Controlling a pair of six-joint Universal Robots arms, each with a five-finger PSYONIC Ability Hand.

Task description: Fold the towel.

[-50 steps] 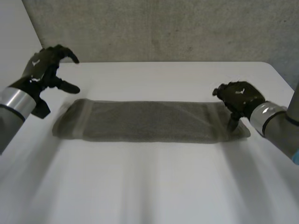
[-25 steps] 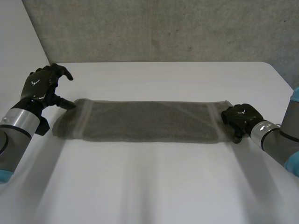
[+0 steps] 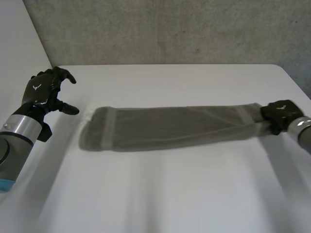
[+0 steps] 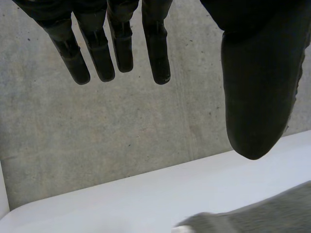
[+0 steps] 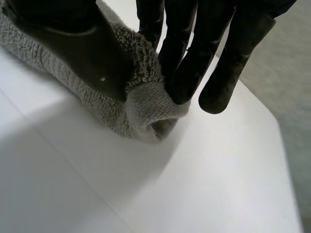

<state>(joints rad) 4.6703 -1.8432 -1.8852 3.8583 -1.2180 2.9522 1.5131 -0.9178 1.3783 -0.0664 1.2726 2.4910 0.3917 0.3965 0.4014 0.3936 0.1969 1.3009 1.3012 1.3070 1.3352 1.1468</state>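
A grey towel (image 3: pixel 170 127) lies as a long folded strip across the white table (image 3: pixel 160 194). My right hand (image 3: pixel 278 114) is at the strip's right end, shut on it. In the right wrist view the thumb (image 5: pixel 87 53) and fingers (image 5: pixel 187 68) pinch a bunched fold of the towel (image 5: pixel 146 107) against each other, just above the tabletop. My left hand (image 3: pixel 46 90) hovers open off the towel's left end, apart from the cloth. In the left wrist view its fingers (image 4: pixel 116 43) are straight with nothing between them and the thumb (image 4: pixel 257 92); the towel's end (image 4: pixel 262 216) lies below.
A grey concrete wall (image 3: pixel 170 29) runs behind the table's far edge. White tabletop stretches in front of the towel (image 3: pixel 160 204) and beyond my right hand (image 5: pixel 218 184), up to the table's right edge.
My right hand closed on the towel's right end and pulled it to the right; the whole towel slid that way, its left end leaving my left hand, which stayed put.
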